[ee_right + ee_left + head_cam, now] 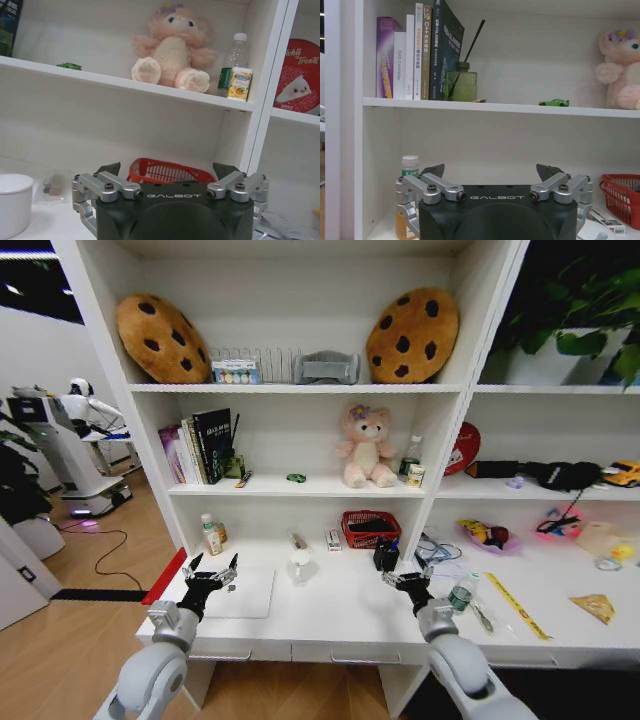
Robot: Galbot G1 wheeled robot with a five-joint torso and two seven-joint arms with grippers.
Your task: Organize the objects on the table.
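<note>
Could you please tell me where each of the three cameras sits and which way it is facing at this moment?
Head view: high on the robot, looking forward and down at the long white desk top and shelving; both arms show, left gripper and right gripper open.
Left wrist view: behind the left gripper, facing the shelf with the tiny green toy car.
Right wrist view: behind the right gripper, facing the red mesh basket.
Shared: both wrist views catch the pink plush bear.

Surface: white desk top [330,625], joined to white shelving | Near left: slim laptop [240,593] laid flat | Far centre: red basket [370,528] | Right: yellow tape strip [517,606], plastic bottle [460,593] standing upright.
</note>
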